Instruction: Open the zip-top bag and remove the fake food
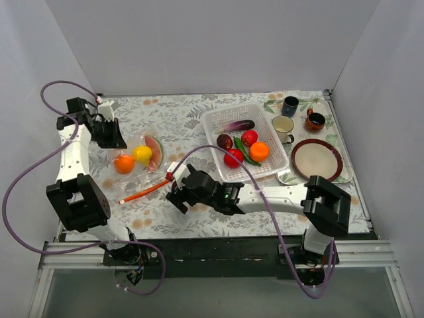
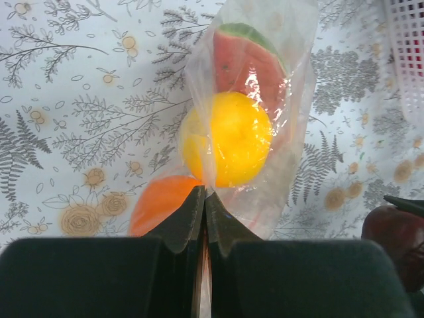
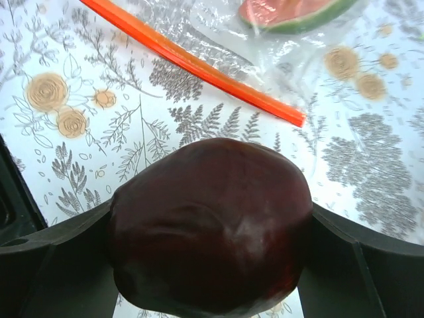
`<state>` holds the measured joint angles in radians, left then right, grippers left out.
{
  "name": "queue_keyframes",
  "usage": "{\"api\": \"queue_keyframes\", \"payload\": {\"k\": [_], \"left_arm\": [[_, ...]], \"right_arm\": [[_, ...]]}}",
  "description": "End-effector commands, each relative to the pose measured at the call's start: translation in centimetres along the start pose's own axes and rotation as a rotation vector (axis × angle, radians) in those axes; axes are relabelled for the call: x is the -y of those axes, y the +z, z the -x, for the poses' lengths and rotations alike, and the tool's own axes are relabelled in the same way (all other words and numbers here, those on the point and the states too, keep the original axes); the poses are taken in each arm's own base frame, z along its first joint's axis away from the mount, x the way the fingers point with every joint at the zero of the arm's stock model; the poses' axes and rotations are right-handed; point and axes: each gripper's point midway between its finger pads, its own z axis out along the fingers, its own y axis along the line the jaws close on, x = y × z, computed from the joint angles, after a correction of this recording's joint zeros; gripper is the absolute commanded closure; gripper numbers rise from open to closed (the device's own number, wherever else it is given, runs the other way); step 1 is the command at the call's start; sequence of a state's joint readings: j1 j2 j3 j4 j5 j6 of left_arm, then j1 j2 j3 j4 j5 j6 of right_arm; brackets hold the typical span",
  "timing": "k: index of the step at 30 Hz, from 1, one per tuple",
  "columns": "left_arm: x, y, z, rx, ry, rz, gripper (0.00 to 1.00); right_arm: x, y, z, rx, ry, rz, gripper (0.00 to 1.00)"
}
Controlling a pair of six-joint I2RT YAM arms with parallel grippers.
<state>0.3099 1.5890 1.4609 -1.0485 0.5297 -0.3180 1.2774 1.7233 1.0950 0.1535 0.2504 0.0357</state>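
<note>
Partway: left gripper (image 2: pixel 204 199) pinched on the zip-top bag (image 1: pixel 132 180) (left of basket (image 1: pixel 232 109)); right gripper (image 1: pixel 177 192) clamps a dark fruit (image 3: pixel 211 225). Orange ball (image 1: pixel 124 163), yellow ball (image 1: pixel 142 155) and watermelon slice (image 1: pixel 154 149) are left inside.

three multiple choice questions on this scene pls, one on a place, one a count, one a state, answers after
1. Where is the watermelon slice?
A. in the white basket
B. inside the zip-top bag
C. on the plate

2. How many mugs are on the table?
A. one
B. five
C. three

3. What is the right pincer doing?
A. gripping a dark maroon fruit
B. standing open and empty
C. pinching the zip strip

Answers:
1 B, clear plastic covers it, next to the yellow ball.
2 C, one blue, one white, one brown.
3 A, the fruit fills the gap between its fingers.
</note>
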Motion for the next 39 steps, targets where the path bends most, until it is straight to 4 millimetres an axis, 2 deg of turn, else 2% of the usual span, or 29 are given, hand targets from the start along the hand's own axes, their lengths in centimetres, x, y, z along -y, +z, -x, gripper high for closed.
{"api": "queue_keyframes", "payload": {"k": [1, 4, 5, 6, 7, 8, 9, 10, 11, 13, 14, 16, 17, 19, 20, 21, 22, 26, 31, 32, 36, 39], "left_arm": [[3.6, -1.3, -1.9, -0.052, -0.037, -0.109, 1.0], [3.9, -0.6, -3.2, -0.072, -0.042, -0.116, 1.0], [3.7, -0.1, -4.2, -0.094, -0.057, -0.117, 1.0], [3.8, 0.2, -4.7, -0.104, -0.062, -0.121, 1.0], [3.9, 0.4, -5.0, -0.109, -0.064, -0.125, 1.0], [3.9, 0.5, -5.3, -0.117, -0.072, -0.131, 1.0], [4.0, 0.5, -5.4, -0.118, -0.07, -0.134, 1.0], [4.1, 0.4, -5.3, -0.116, -0.069, -0.133, 1.0], [4.1, 0.2, -5.0, -0.108, -0.064, -0.133, 1.0], [4.4, -0.2, -4.7, -0.104, -0.061, -0.142, 1.0], [4.6, -0.3, -4.6, -0.104, -0.062, -0.15, 1.0], [5.2, -0.8, -4.2, -0.097, -0.062, -0.168, 1.0], [5.2, -0.9, -4.2, -0.095, -0.061, -0.171, 1.0], [5.3, -0.8, -4.2, -0.093, -0.061, -0.171, 1.0], [5.2, -0.7, -4.3, -0.095, -0.062, -0.17, 1.0], [5.1, -0.4, -4.7, -0.104, -0.066, -0.17, 1.0], [5.0, -0.3, -4.9, -0.109, -0.068, -0.168, 1.0], [4.4, 0.7, -5.9, -0.123, -0.071, -0.15, 1.0], [2.4, 2.4, -6.8, -0.127, -0.057, -0.08, 1.0], [1.9, 2.9, -7.6, -0.145, -0.063, -0.062, 1.0], [0.6, 4.5, -8.7, -0.163, -0.07, -0.027, 1.0], [0.1, 5.2, -9.6, -0.185, -0.082, -0.017, 1.0]], "right_arm": [[1.7, -2.5, 1.9, 0.067, 0.037, -0.077, 0.41], [5.0, -4.0, 3.2, 0.102, 0.039, -0.215, 0.42], [7.8, -4.5, 2.8, 0.076, 0.051, -0.312, 0.44], [9.2, -4.9, 3.8, 0.087, 0.073, -0.361, 0.52], [10.9, -5.2, 3.9, 0.075, 0.092, -0.409, 0.56], [14.2, -5.6, 3.4, 0.057, 0.132, -0.505, 0.61], [15.9, -6.2, 3.6, 0.041, 0.175, -0.553, 0.68], [17.5, -6.6, 3.0, 0.016, 0.201, -0.597, 0.7], [20.4, -7.3, 2.3, -0.005, 0.236, -0.687, 0.72], [22.6, -8.3, 1.9, -0.028, 0.275, -0.764, 0.78], [24.4, -9.1, 1.4, -0.041, 0.288, -0.841, 0.78], [25.5, -9.7, 1.4, -0.05, 0.302, -0.888, 0.78], [26.3, -9.6, 0.7, -0.071, 0.309, -0.911, 0.76], [26.8, -9.4, 0.2, -0.12, 0.325, -0.915, 0.6], [27.2, -8.7, -1.0, -0.169, 0.324, -0.92, 0.48], [27.3, -8.4, -1.5, -0.199, 0.326, -0.916, 0.09], [27.2, -8.6, -2.5, -0.258, 0.321, -0.921, 0.02], [27.6, -8.6, -2.8, -0.31, 0.321, -0.965, 0.01], [27.4, -10.4, -0.9, -0.243, 0.299, -0.975, 0.01], [27.0, -10.4, -0.5, -0.234, 0.288, -0.97, 0.01], [26.5, -11.0, 0.1, -0.243, 0.273, -0.965, 0.02], [25.8, -10.2, -0.5, -0.261, 0.285, -0.9, 0.01]]}}
